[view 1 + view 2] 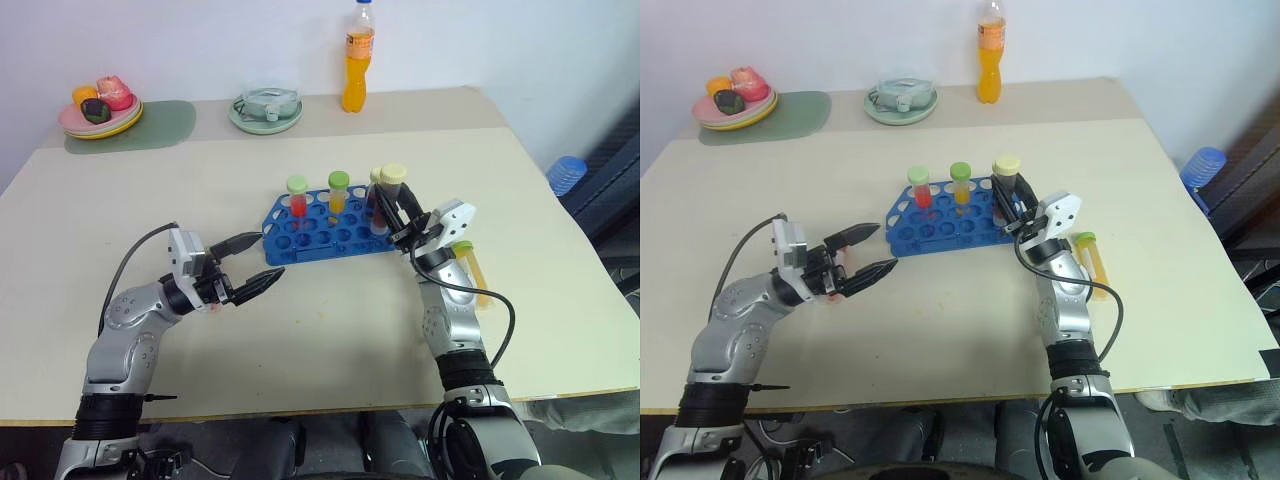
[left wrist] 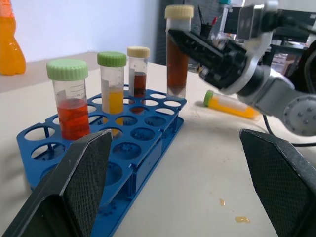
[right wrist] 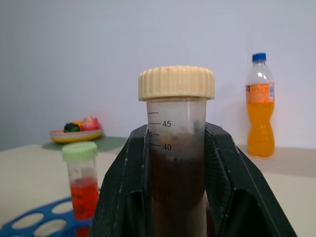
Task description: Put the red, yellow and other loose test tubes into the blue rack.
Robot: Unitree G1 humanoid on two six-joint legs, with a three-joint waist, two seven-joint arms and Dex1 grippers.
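Note:
The blue rack (image 1: pixel 322 236) lies mid-table. In it stand a red tube with a pale green cap (image 1: pixel 297 197), a yellow tube with a green cap (image 1: pixel 338 191) and a brown tube with a cream cap (image 2: pixel 138 71). My right gripper (image 3: pixel 177 163) is shut on a second brown, cream-capped tube (image 2: pixel 177 54), held upright with its tip at the rack's right end; I cannot tell whether it sits in a hole. Another yellow tube (image 1: pixel 474 268) lies on the table just right of that arm. My left gripper (image 1: pixel 268 257) stands open and empty beside the rack's left end.
At the back of the table stand an orange drink bottle (image 1: pixel 358 62), a round pale green dish (image 1: pixel 265 110) and a plate of toy food (image 1: pixel 100 112) on a green mat (image 1: pixel 165 125). A blue object (image 1: pixel 566 174) sits beyond the right edge.

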